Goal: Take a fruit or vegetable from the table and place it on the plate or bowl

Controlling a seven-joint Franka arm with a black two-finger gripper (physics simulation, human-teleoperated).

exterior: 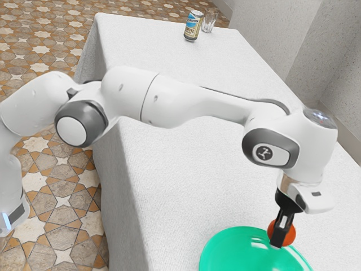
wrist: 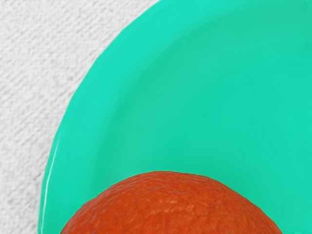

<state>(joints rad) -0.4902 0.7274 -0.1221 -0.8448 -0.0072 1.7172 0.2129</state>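
At lower right of the exterior view, your gripper (exterior: 280, 236) clamps the orange (exterior: 290, 234) (wrist: 170, 207) from two sides, just above the green plate (exterior: 237, 255) (wrist: 195, 97); can (exterior: 193, 25) and glass (exterior: 210, 20) stand upper centre, close together.

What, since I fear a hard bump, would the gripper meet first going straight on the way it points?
The green plate. The gripper points straight down, shut on the orange, with the green plate directly beneath. The orange would probably touch it first; the gap is hard to judge.

White arm (exterior: 186, 104), grey joints (exterior: 80, 124) — black tool (exterior: 280, 234)
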